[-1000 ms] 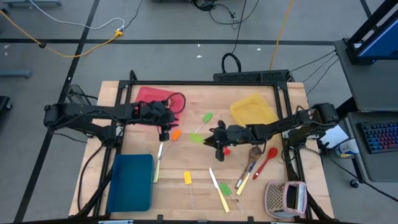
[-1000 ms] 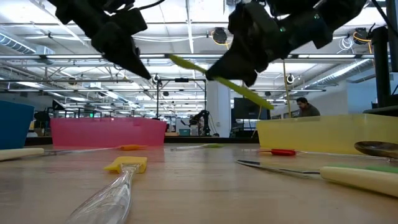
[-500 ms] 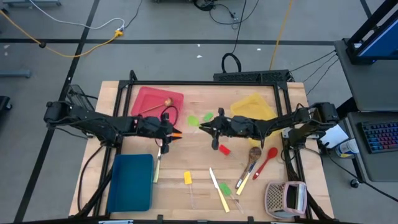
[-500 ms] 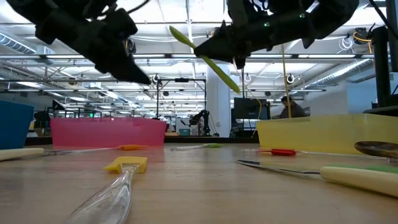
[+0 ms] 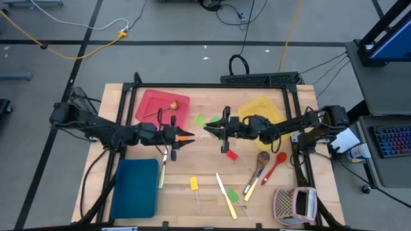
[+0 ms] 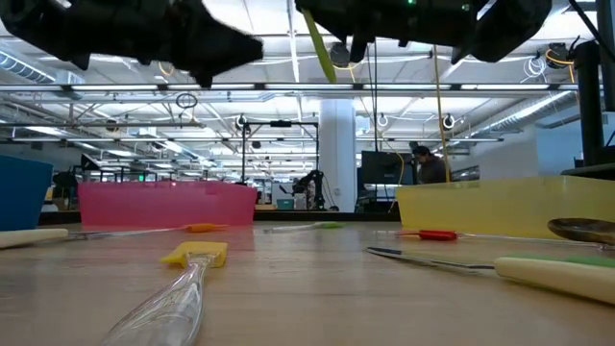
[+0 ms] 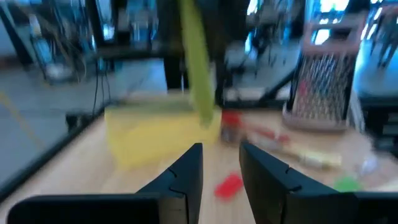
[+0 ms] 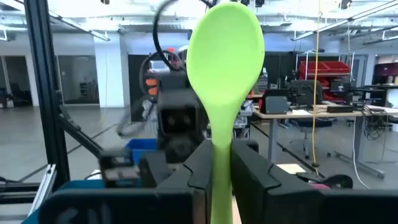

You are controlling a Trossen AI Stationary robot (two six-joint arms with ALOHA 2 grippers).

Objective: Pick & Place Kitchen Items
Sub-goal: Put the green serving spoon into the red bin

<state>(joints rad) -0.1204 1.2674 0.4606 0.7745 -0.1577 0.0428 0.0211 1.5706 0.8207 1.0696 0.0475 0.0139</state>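
My right gripper is above the table's middle, shut on a green spoon. It faces my left gripper, which is open and empty. My left gripper hovers by an orange spatula that lies flat on the table. A brown spoon lies in the red tray. In the left wrist view the green spoon hangs just ahead of the left fingers. Other utensils lie flat on the table's near half. My right gripper pinches the green spoon's handle between its two fingers, which come about level from the table's right. The bowl stands above the fingers. In the low view the handle's lower part slants steeply down below the gripper, clear of the table.
A yellow tray sits at the far right and a blue tray at the near left. A red spatula head, a brown spoon, a red spoon, knives and a yellow spatula lie nearby. A perforated box sits at the near right.
My right gripper has risen and gone toward the far edge and the left. The green spoon has tipped from a shallow slant to nearly upright. My left gripper has drawn back off the red tray toward the table's middle, and a brown spoon now shows in that tray.
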